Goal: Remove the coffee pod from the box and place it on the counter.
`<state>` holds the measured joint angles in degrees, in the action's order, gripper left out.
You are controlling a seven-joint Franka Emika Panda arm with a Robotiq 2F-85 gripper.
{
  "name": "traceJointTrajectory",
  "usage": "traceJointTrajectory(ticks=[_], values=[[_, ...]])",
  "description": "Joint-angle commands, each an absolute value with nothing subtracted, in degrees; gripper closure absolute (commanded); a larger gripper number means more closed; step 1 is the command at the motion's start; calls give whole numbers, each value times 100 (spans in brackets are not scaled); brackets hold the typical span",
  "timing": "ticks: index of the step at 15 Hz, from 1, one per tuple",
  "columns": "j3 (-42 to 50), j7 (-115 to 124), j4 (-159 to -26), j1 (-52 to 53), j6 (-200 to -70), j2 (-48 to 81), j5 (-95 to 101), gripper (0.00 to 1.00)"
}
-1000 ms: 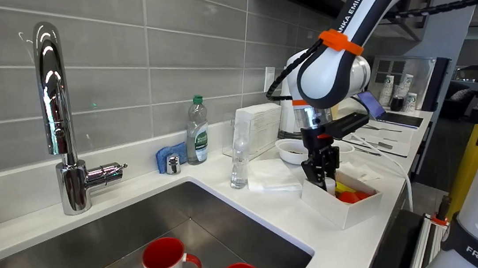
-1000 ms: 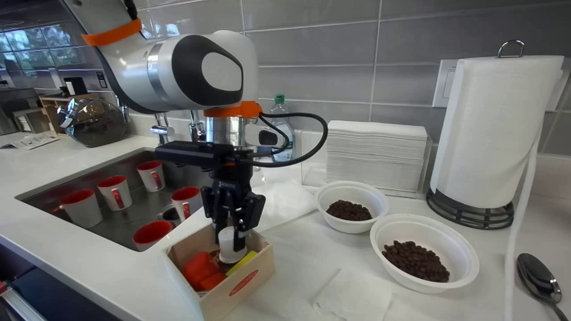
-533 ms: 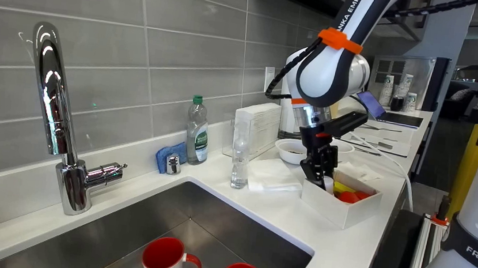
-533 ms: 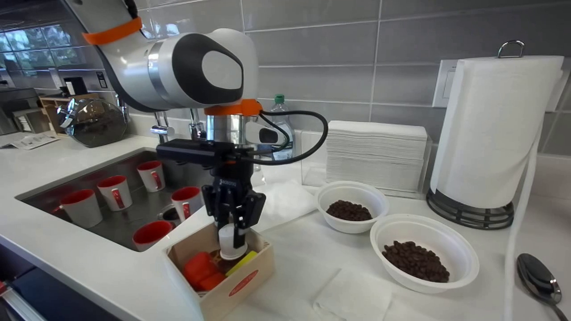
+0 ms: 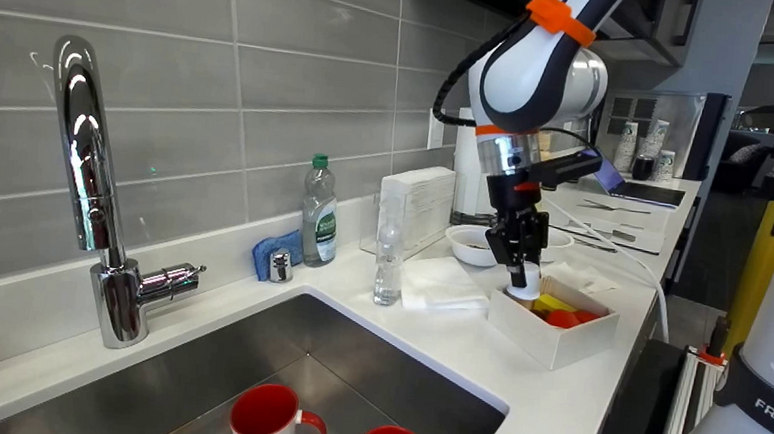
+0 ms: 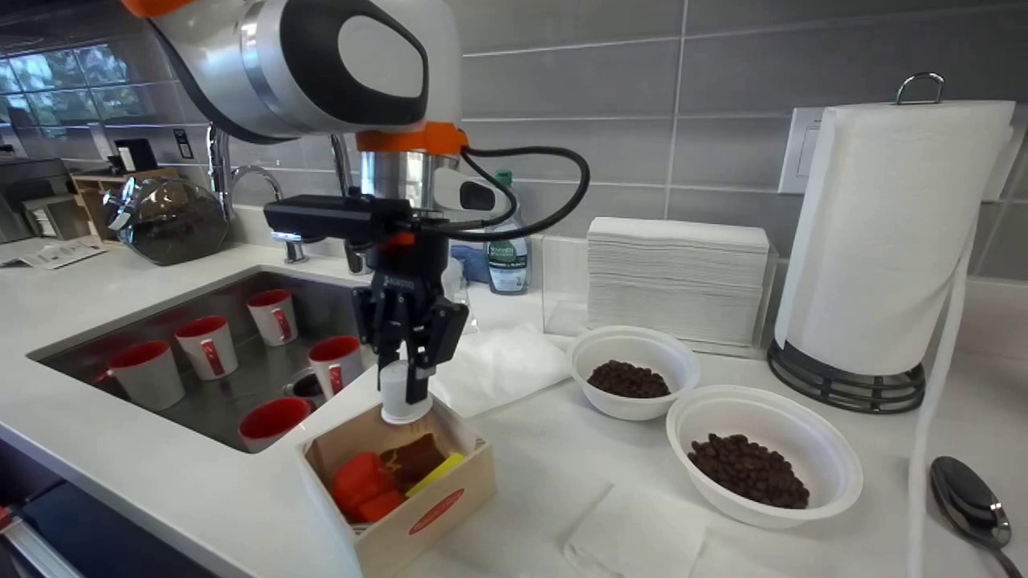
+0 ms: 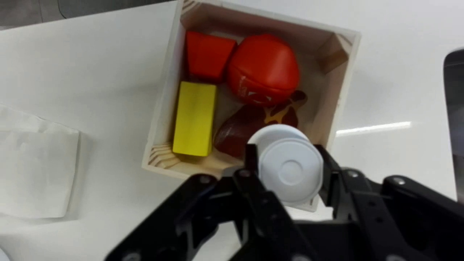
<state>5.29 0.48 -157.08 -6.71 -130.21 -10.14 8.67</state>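
The coffee pod is a small white cup with a rim at its lower end. My gripper is shut on it, with one finger on each side, and holds it just above the box's back corner. In the wrist view the pod sits between the fingertips, its round flat end facing the camera. The box is shallow, with pale walls, and stands on the white counter. The box and pod also show in an exterior view.
In the box lie red pieces, a yellow block and a brown piece. Two white bowls of dark beans stand beside it. A steel sink with mugs, a clear bottle and napkins are near.
My gripper has lifted the pod up out of the box and slightly toward the sink side. The brown piece beneath it now shows more. The box stays in place.
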Motion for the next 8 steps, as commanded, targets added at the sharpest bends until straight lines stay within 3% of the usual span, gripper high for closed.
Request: traceJointTrajectory(ticks=[1, 8], values=[[590, -143, -15760, -648, -12667, -1662, 535, 92], [990, -114, -15706, -1019, -13552, -1537, 586, 92]])
